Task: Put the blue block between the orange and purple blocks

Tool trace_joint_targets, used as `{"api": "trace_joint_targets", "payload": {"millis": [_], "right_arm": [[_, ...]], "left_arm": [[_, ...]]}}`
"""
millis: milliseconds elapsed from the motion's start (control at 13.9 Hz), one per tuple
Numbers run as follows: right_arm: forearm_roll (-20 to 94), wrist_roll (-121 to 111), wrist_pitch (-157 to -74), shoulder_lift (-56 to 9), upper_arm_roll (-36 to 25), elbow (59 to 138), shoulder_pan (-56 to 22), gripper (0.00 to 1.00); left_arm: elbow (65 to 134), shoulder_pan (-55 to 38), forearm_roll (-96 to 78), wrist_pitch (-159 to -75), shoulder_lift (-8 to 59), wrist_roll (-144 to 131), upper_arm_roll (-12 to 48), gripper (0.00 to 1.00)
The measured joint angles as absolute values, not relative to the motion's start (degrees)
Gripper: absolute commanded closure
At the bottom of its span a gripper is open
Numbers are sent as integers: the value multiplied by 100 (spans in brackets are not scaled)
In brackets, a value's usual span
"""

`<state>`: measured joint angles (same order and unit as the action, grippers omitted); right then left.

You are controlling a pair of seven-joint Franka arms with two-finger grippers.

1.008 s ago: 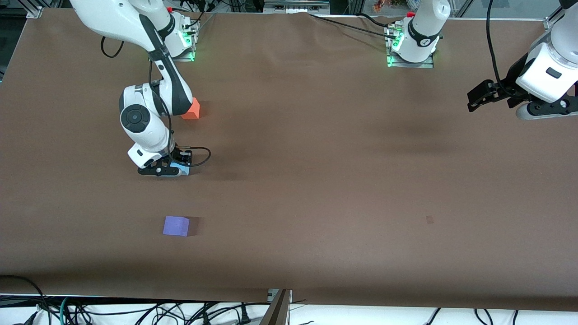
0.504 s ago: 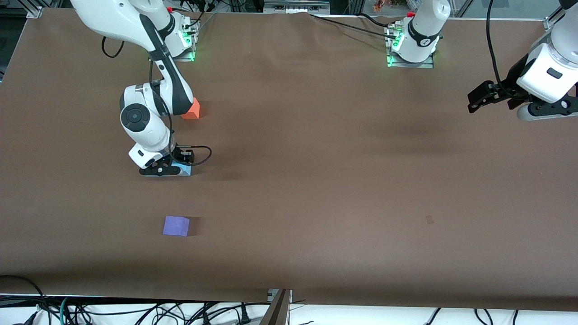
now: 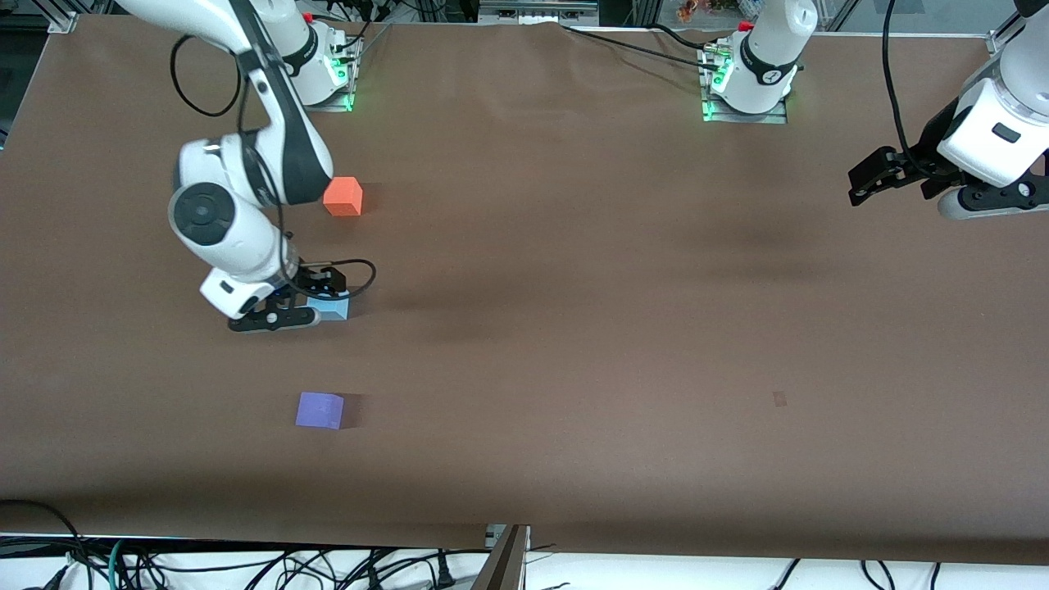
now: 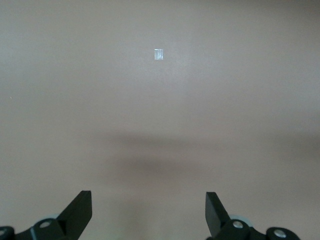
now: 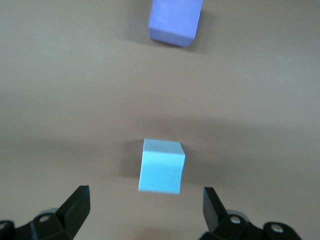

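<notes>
The blue block (image 3: 332, 308) rests on the table (image 3: 623, 328) between the orange block (image 3: 343, 197) and the purple block (image 3: 320, 410), roughly in line with both, the orange one farther from the front camera and the purple one nearer. Half a second ago the right gripper (image 3: 274, 319) was closed round it; now the fingers (image 5: 76, 206) stand wide apart with nothing between them, and the gripper has lifted to hang just above the block, leaving the block free. That suggests the placing is done and only the retreat remains.

In the right wrist view the blue block (image 5: 161, 166) is a small pale sky-blue cube with plain matte faces, sitting flat and slightly turned, with the purple block (image 5: 175, 20) well apart from it.

The left gripper (image 3: 870, 178) waits over the left arm's end of the table, its fingers (image 4: 80, 212) spread and empty above bare cloth, where a small pale mark (image 4: 158, 54) shows.
</notes>
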<state>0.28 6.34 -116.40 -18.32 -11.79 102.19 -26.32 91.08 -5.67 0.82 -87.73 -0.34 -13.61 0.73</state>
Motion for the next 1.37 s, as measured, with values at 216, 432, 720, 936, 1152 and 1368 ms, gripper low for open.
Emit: {"api": "trace_joint_targets", "payload": {"millis": [216,432,720,936,1152,1368], "right_arm": [[30,466,-10504,-1803,-1203,9347,-2606,0],[30,139,-9560,-1807,-1359,8634,-2491,0],[33,99,-8920,-1760,-1445,8002,-2244,0],[17,71,-8817,-1369,-938,7975,-1672,0],[-97,70,-8771,-930,-266,8089,-862,0],[-94,-24,-8719,-407,-203,8402,-357,0]], "left_arm": [[9108,-567,82,-8773,-34,-1358,76,0],[9108,-573,83,-8773,-34,-1332,156,0],[9107,-594,105,-8776,-37,-1331,400,0],[9107,-578,111,-8778,-40,-1331,377,0],[9107,-576,112,-8778,-41,-1331,376,0],[9108,-575,112,-8778,-43,-1331,376,0]]}}
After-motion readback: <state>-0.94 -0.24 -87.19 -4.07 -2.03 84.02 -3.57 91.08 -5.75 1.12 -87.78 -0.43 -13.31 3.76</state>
